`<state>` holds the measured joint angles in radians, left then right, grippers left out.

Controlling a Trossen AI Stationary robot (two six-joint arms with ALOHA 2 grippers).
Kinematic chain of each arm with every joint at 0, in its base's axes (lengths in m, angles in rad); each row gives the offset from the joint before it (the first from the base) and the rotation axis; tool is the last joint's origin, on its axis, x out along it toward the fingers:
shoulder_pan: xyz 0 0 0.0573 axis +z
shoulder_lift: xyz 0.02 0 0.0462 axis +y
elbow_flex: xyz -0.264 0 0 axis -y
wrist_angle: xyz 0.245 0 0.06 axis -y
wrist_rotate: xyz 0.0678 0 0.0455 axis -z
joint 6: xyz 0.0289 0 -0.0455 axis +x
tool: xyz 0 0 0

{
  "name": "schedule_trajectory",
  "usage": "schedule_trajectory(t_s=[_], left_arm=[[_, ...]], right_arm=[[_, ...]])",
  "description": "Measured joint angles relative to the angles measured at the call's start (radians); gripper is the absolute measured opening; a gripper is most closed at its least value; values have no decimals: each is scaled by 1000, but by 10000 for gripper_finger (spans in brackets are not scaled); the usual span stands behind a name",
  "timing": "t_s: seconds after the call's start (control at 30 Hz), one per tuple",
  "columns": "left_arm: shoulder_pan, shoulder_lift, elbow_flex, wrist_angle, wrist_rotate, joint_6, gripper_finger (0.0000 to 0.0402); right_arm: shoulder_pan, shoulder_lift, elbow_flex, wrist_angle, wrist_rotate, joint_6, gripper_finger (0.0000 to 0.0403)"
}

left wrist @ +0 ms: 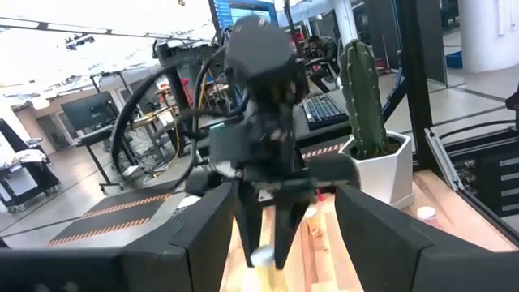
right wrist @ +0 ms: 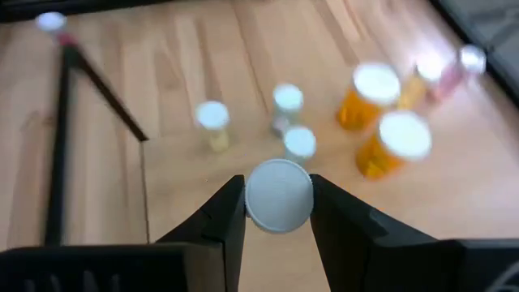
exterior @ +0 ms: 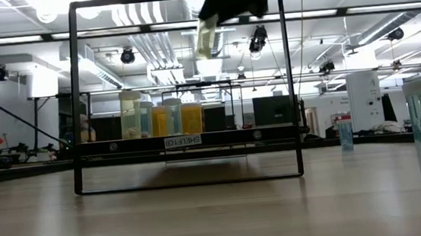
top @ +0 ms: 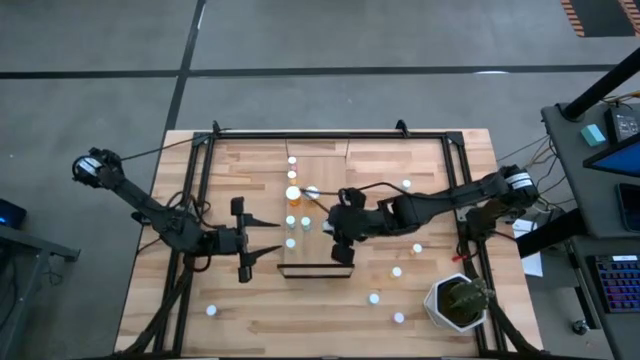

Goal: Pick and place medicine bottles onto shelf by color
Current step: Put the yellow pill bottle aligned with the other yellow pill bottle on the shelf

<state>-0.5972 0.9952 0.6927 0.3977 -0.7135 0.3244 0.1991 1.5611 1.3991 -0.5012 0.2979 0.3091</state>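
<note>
Orange bottles (right wrist: 369, 97), white caps; light-wood shelf (top: 325, 160).

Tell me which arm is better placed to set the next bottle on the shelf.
Right, most likely. The right gripper already holds a white-capped bottle between its fingers, above the shelf where other bottles stand. The left gripper is open and empty, beside the shelf, so it would first need to fetch one.

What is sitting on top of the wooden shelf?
On the shelf stand several white-capped medicine bottles, orange and pale ones, in a row. The right gripper holds another bottle above it, hiding a stretch of the shelf underneath.
</note>
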Motion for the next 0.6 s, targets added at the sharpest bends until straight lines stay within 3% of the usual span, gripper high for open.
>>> schedule_trajectory(t_s=[0.2, 0.47, 0.6], left_arm=[[0, -41, -35, 2, -21, 23, 199], [0, -113, -72, 2, -44, 22, 199], [0, -124, -87, 4, -44, 21, 199]], right_arm=[[-81, 1, -1, 13, -131, 84, 111], [-84, 65, 3, 90, -192, 103, 110], [-88, 136, 76, 51, -220, 82, 110]])
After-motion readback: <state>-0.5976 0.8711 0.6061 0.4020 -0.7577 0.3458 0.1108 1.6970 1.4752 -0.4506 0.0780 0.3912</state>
